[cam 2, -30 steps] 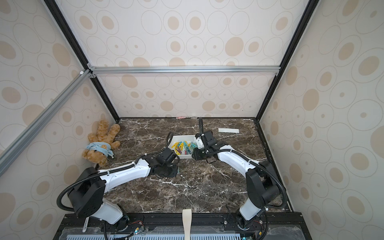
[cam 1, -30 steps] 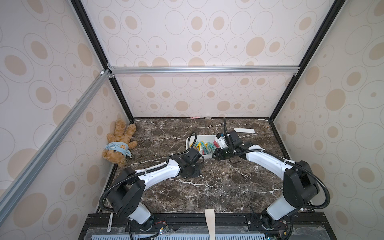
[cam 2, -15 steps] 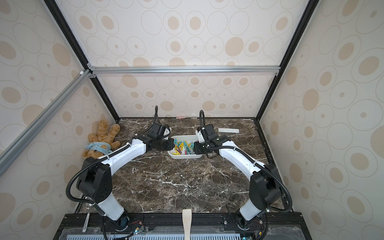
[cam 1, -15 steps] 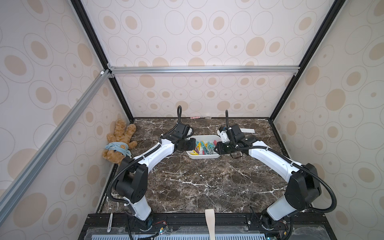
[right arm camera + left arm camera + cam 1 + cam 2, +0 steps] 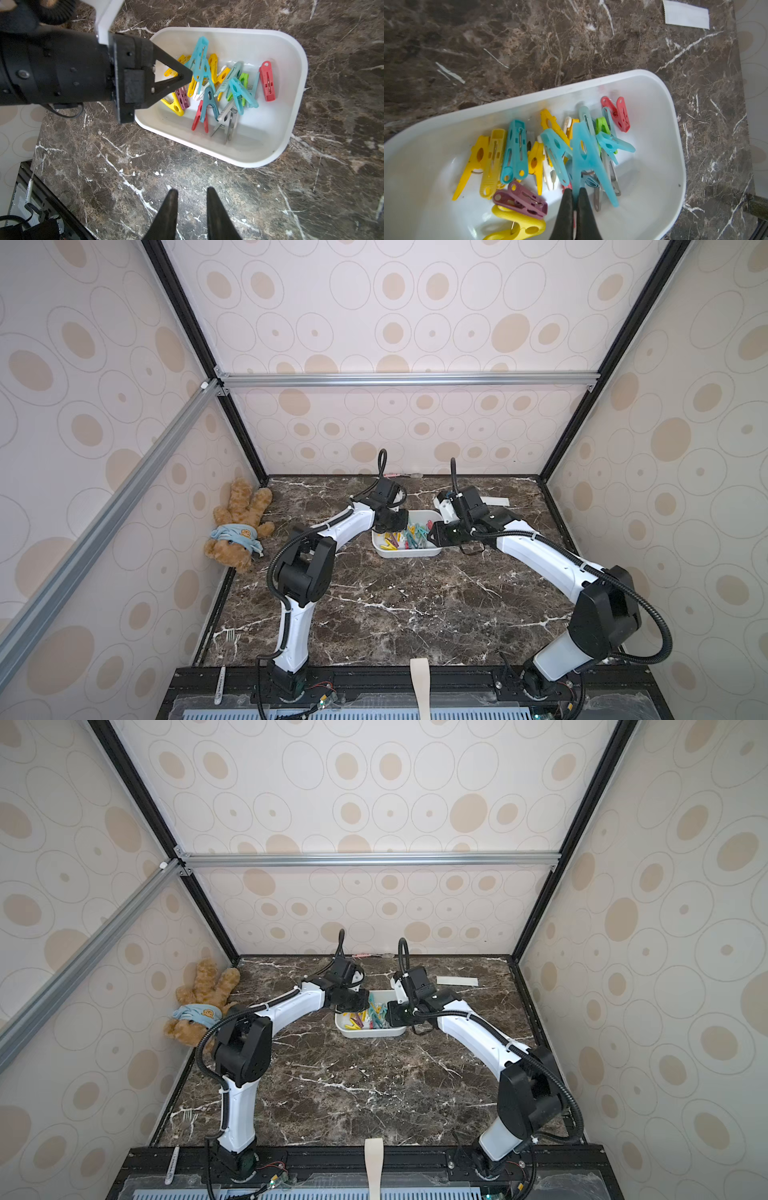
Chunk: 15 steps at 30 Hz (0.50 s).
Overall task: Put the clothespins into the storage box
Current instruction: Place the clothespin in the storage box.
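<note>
1. One second ago the left gripper was low, near the front of the white rounded plastic storage box. Now its black fingers, pressed together, hang over one end of the box.
2. The coloured plastic spring clothespins lie heaped inside the box, under and ahead of these fingertips. A light-blue clothespin is held between them.
3. The right gripper has its fingers apart and empty above the bare dark marble table. The box rim is ahead of them, with free room between.
4. The brown teddy bear and the white paper strip lie well apart from both grippers.

Cream wallpapered walls printed with tan ovals enclose the cell — black corner posts and a silver aluminium crossbar frame them. The dark brown marble-patterned tabletop carries white veins, evenly lit.
</note>
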Each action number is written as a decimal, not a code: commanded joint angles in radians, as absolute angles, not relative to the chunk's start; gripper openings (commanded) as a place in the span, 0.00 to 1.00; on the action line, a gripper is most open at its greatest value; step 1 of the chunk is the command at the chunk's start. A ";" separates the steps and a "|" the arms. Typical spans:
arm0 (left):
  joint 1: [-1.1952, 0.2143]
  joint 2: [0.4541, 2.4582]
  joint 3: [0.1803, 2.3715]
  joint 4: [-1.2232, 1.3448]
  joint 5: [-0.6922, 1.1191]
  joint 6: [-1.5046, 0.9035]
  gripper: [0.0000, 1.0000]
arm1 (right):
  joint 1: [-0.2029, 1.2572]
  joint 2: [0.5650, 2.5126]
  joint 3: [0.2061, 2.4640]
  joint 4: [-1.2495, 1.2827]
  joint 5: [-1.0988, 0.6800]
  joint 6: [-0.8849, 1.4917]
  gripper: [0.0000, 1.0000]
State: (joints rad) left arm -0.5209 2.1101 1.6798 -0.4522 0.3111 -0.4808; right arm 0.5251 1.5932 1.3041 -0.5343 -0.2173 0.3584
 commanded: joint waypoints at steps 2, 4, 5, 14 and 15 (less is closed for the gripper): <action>-0.547 2.152 1.771 -0.505 0.281 -0.480 0.00 | 0.531 1.610 1.299 -0.501 -0.238 0.355 0.27; -0.551 2.168 1.785 -0.506 0.277 -0.489 0.00 | 0.531 1.609 1.291 -0.497 -0.239 0.346 0.27; -0.552 2.177 1.797 -0.512 0.275 -0.492 0.00 | 0.531 1.608 1.286 -0.496 -0.239 0.341 0.27; -0.560 2.195 1.857 -0.554 0.247 -0.508 0.09 | 0.529 1.585 1.259 -0.497 -0.213 0.304 0.30; -0.560 2.195 1.863 -0.560 0.246 -0.508 0.12 | 0.529 1.581 1.255 -0.496 -0.209 0.304 0.30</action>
State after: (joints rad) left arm -0.5571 2.1883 1.8111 -0.5190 0.2676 -0.4999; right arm 0.5255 1.5978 1.2743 -0.4984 -0.2268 0.3244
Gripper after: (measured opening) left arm 0.102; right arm 0.301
